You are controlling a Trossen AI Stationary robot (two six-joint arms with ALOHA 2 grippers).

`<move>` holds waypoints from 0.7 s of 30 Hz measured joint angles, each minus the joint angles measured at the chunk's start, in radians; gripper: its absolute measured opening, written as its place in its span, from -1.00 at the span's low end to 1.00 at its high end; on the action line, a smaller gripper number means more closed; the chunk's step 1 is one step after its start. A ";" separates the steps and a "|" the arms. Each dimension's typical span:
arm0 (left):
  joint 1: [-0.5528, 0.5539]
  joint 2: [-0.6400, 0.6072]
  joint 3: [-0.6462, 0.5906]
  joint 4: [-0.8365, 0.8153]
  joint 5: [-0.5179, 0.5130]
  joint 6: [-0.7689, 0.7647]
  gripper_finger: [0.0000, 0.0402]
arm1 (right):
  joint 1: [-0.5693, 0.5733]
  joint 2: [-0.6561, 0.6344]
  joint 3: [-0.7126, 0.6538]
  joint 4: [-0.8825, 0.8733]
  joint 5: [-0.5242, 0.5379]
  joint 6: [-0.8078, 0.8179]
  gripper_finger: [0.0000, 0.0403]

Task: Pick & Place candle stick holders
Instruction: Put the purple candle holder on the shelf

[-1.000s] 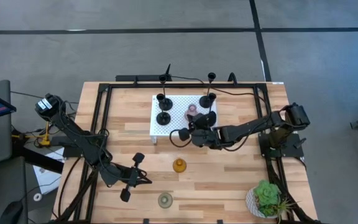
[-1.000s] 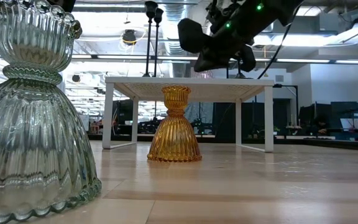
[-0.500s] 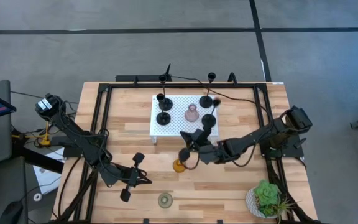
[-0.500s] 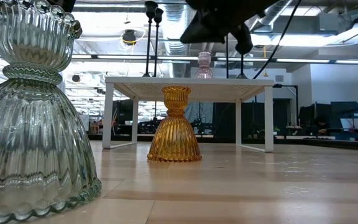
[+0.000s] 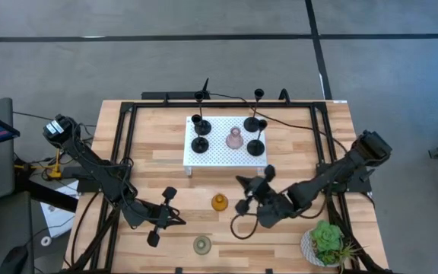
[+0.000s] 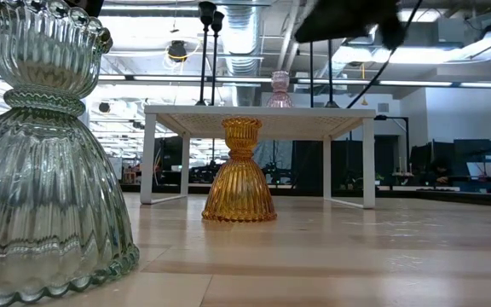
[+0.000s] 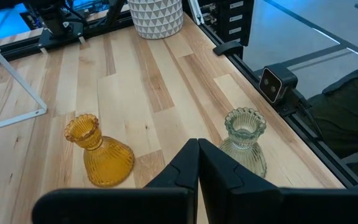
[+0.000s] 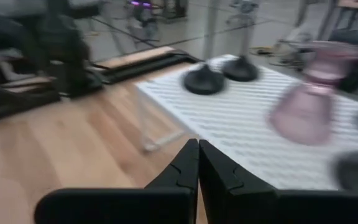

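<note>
Right pincer [image 5: 245,194] left the pink holder [image 5: 234,139] on the platform [image 5: 204,157], withdrew toward the amber one [image 5: 219,202]

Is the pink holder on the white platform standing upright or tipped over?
Upright. The pink holder stands on its wide base on the white platform, cup uppermost in the low view, among the black holders.

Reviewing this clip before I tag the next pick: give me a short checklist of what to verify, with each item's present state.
1. Pink holder upright on the white platform: ok.
2. Right gripper empty and shut, beside the amber holder: ok.
3. Amber holder upright on the table, not touched: ok.
4. Pale green holder upright near the front edge: ok.
5. Left gripper shut, waiting at front left: ok.
6. Free spot on platform for the next holder: cannot tell.
</note>
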State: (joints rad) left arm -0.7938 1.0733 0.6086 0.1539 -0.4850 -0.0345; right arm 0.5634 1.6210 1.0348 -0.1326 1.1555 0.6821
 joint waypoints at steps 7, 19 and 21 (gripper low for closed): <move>0.000 0.000 0.000 0.000 0.000 0.000 -0.96 | 0.044 -0.090 0.000 -0.389 0.031 0.230 -1.00; 0.000 0.000 0.000 0.000 -0.016 0.009 -0.96 | 0.053 -0.204 -0.106 -0.666 -0.010 0.438 -1.00; 0.000 0.000 0.000 0.000 -0.033 0.010 -0.96 | 0.053 -0.234 -0.148 -0.649 -0.014 0.437 -1.00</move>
State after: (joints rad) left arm -0.7937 1.0737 0.6086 0.1539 -0.5182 -0.0240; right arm 0.6159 1.3865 0.8868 -0.7814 1.1419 1.1191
